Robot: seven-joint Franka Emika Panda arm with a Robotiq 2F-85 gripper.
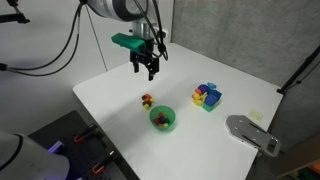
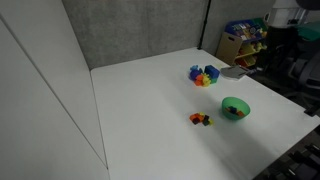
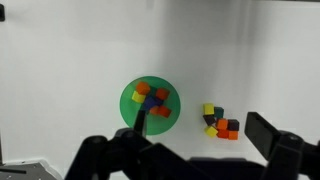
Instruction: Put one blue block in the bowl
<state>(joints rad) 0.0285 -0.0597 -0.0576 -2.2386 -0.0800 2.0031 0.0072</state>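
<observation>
The gripper (image 1: 150, 70) hangs released above the table (image 1: 250, 80), grasping nothing; the bowl (image 3: 127, 104) holds coloured blocks (image 3: 155, 100), one seemingly blue. A small pile (image 3: 220, 121) lies at the bowl's three o'clock in the wrist view.

White arm (image 1: 115, 8), green wrist block (image 1: 126, 42), black jaws

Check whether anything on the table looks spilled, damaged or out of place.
Nothing stands out. The green bowl stands upright with blocks inside; a small cluster of blocks lies beside it, not touching, and a larger block pile sits farther off.
</observation>
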